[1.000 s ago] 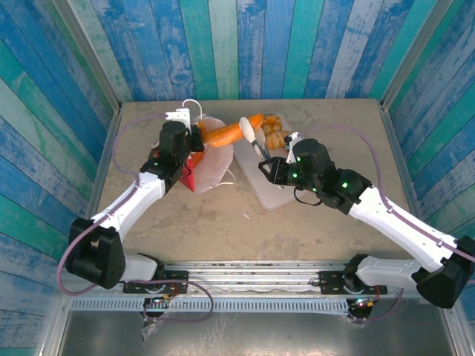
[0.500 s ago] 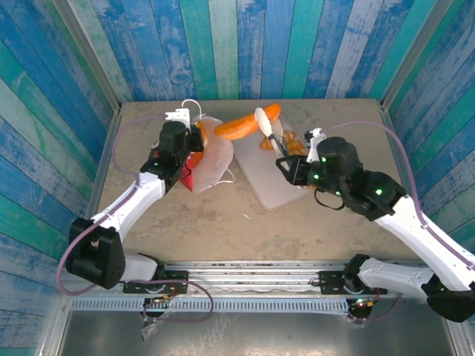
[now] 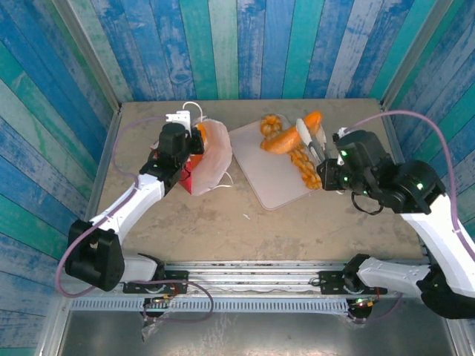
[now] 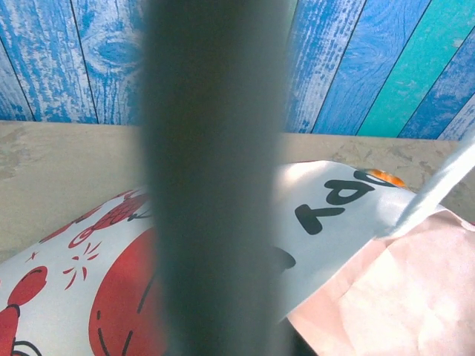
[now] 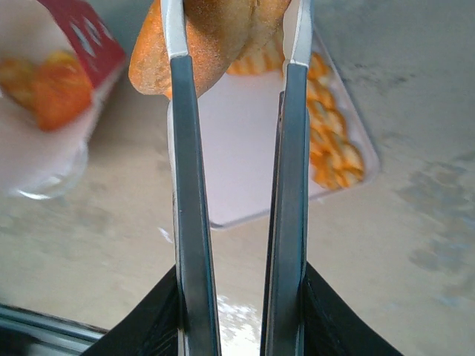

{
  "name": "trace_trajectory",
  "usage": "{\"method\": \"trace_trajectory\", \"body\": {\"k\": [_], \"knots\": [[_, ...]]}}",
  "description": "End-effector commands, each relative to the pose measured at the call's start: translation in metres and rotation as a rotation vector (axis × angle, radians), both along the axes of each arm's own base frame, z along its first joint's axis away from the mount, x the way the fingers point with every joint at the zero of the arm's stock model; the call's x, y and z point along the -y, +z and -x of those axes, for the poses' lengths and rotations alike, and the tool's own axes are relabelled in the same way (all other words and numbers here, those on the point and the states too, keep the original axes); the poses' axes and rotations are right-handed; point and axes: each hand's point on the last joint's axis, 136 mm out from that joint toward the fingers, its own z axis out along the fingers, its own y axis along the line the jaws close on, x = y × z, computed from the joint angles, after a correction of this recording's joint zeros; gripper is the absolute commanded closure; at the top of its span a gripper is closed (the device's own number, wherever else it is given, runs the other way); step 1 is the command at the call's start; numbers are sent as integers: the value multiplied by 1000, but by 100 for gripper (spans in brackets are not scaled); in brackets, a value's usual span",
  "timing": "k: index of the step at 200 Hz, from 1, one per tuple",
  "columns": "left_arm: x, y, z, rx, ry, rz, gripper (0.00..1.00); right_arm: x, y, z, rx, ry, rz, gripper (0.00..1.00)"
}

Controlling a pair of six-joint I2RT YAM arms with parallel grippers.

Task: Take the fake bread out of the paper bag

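The paper bag point(image 3: 208, 159) lies on its side at the left, its red band point(image 4: 111, 289) and black print close in the left wrist view. My left gripper point(image 3: 180, 138) is shut on the bag's far left part, and its blurred dark fingers point(image 4: 215, 178) cross that view. My right gripper point(image 3: 310, 136) hangs above the pink tray's far right part, shut on an orange-brown oval loaf point(image 3: 282, 142) of fake bread, held at the fingertips point(image 5: 178, 44). More bread point(image 5: 44, 85) shows inside the bag's mouth.
The flat pale-pink tray point(image 3: 271, 174) lies at the table's middle, carrying a long twisted roll point(image 3: 304, 169) on its right side and a small pastry point(image 3: 269, 124) at its far edge. Blue plank walls enclose the table on three sides.
My right gripper has carried the oval loaf away from the bag's mouth, rightwards over the tray. The left gripper and the bag have stayed where they were.
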Motion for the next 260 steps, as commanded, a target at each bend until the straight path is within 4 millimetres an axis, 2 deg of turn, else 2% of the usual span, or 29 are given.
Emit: {"method": "trace_trajectory", "body": {"k": [1,30,32,35,70,105,157,203,260], "knots": [[-2,20,9,29,-11,20,92,20,-16,1,-62,9,198,75],[-1,18,9,24,-12,24,92,30,-24,-7,-112,0,357,75],[-2,27,12,44,-11,31,92,30,-24,-8,-113,0,366,75],[-3,29,13,50,-11,33,92,31,-24,-9,-117,-2,376,75],[-3,33,13,61,-10,36,92,26,-32,-18,-154,24,446,74],[-1,39,10,68,-18,34,92,23,-50,-24,-229,40,539,73],[-1,36,10,67,-15,38,92,15,-74,-34,-312,80,626,71],[-1,36,9,67,-14,38,92,11,-85,-38,-335,101,655,69],[0,35,8,66,-14,41,92,15,-93,-36,-374,110,702,67]]}}
